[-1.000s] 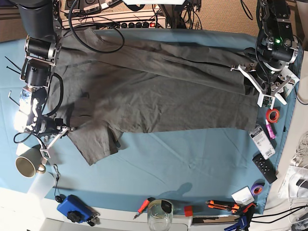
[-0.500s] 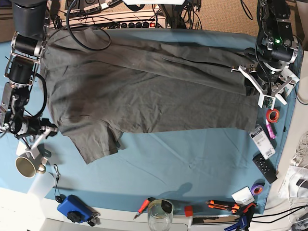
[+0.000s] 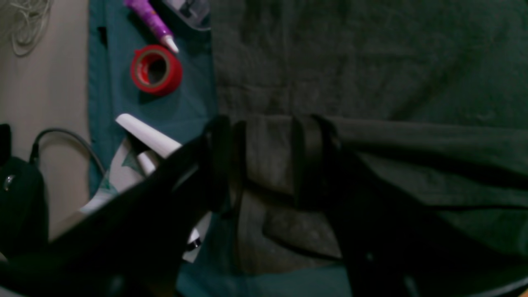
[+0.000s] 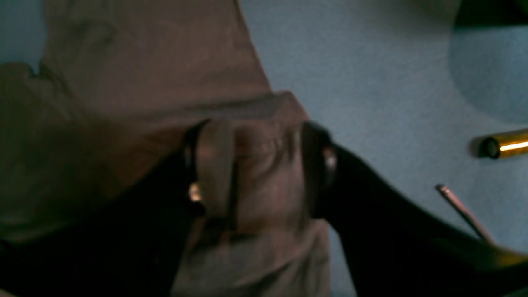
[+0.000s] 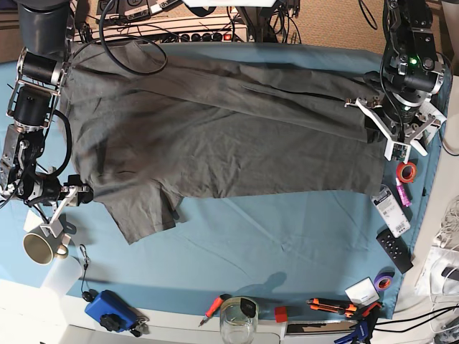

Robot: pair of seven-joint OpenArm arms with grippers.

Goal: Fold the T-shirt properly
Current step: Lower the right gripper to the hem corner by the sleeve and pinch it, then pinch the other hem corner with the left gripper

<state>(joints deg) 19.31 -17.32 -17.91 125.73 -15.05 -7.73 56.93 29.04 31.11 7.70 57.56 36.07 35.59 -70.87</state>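
Gripping neither end: your left pincer (image 3: 264,161) is part open above a folded T-shirt (image 5: 215,136) edge. Right pincer (image 4: 255,165) looks half open above a bunched corner, though blurry. Shirt lies spread on the tabletop (image 5: 287,236).

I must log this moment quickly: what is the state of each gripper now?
Left gripper: fingers part open above a fold of the T-shirt.
Right gripper: fingers half open above the T-shirt edge.

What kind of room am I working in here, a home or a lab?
Most likely a lab or workshop bench. Tools and tape rolls, like the red tape roll, line the tablecloth beside the T-shirt, with a power strip and cables behind.
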